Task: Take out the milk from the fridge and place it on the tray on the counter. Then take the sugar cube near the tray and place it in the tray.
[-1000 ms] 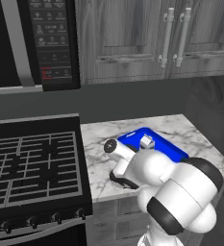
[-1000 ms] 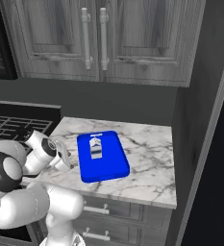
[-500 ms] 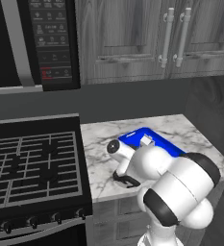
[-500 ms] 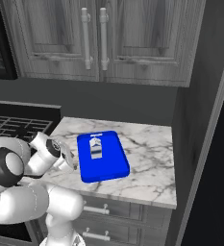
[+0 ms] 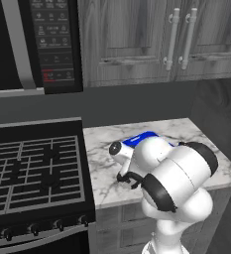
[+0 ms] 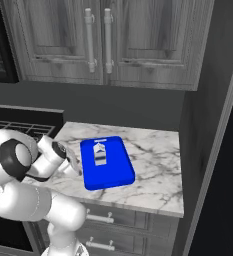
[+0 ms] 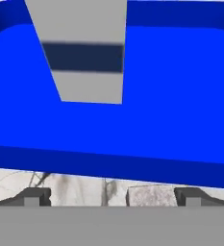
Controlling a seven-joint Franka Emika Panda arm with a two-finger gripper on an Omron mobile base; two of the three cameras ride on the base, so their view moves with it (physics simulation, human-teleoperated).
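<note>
Milk [image 6: 100, 154] with blurred, unreadable dark-blue marks lies in tray [image 6: 119, 176]; jaws open.

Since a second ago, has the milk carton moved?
No. The milk carton lies in the same spot in the blue tray, and the tray has not shifted on the counter.

The robot is a glossy white arm [image 5: 174, 173] built of rounded, bulbous segments, filling the lower right of the left base frame and the lower left of the right base frame. Black bands [image 5: 155, 191] ring the joints where the segments meet; one wide dark ring [image 6: 9, 159] wraps a ball-shaped joint. A short white cylinder with a dark round end cap [image 5: 115, 148] juts toward frame centre. At the bottom of the hand frame, two small dark grey fingertips [image 7: 35, 196] show squared, blocky tops.
</note>
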